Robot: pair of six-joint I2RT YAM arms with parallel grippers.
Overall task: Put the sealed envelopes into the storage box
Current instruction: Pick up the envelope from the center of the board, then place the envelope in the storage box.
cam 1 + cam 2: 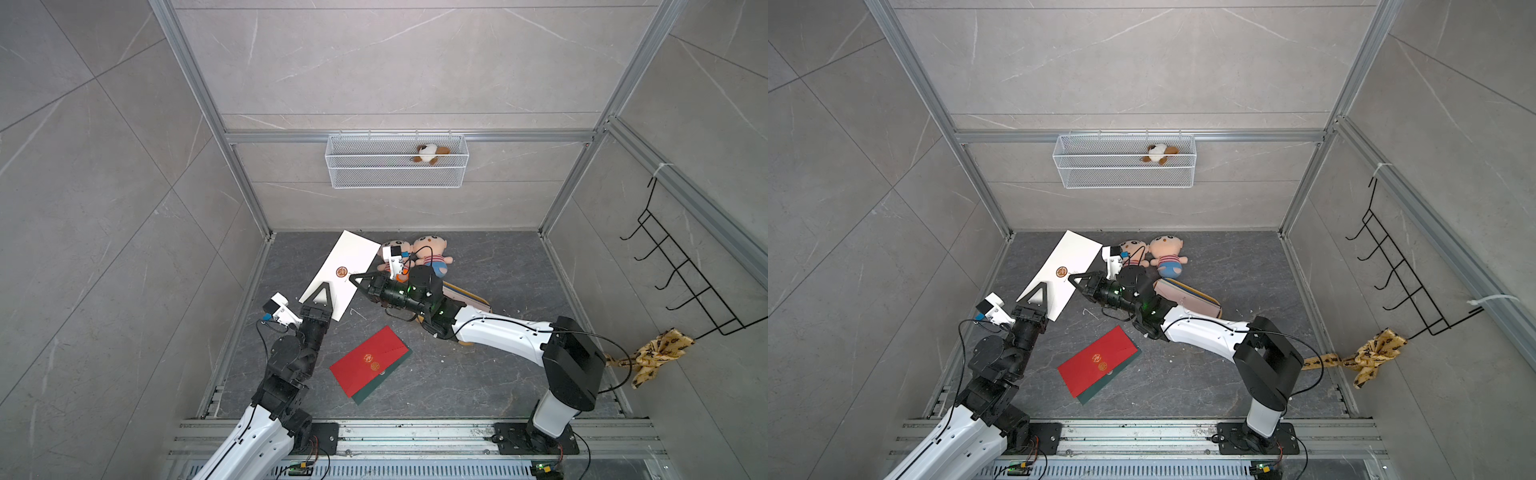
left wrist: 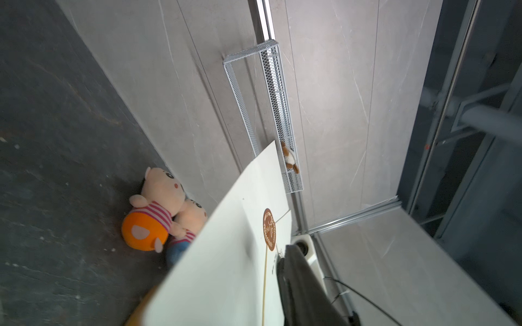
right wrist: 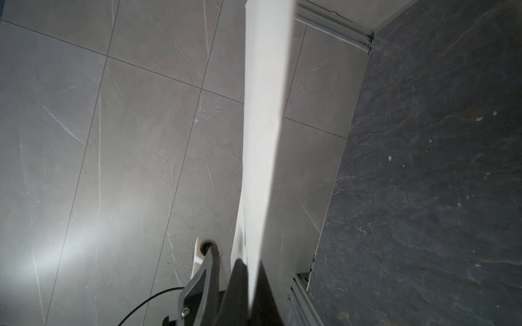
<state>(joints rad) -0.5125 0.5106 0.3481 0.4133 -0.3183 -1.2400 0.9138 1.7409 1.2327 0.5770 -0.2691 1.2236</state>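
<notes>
Here, flat cream envelope (image 1: pixel 354 253), right end effector (image 1: pixel 353 277) clamping it, left end effector (image 1: pixel 324 287) unclear.

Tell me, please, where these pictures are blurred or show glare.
Right wrist view: the cream envelope sits near the lens, edge-on and blurred; a pale glare patch lies on the wall. Left wrist view: its near end is soft, the dolls clearer. Both top views: even light, red envelope sharp, frame posts splay outward.

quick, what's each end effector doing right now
left end effector: at the cream envelope, open or gripping cannot be told
right end effector: shut on the cream envelope
</notes>
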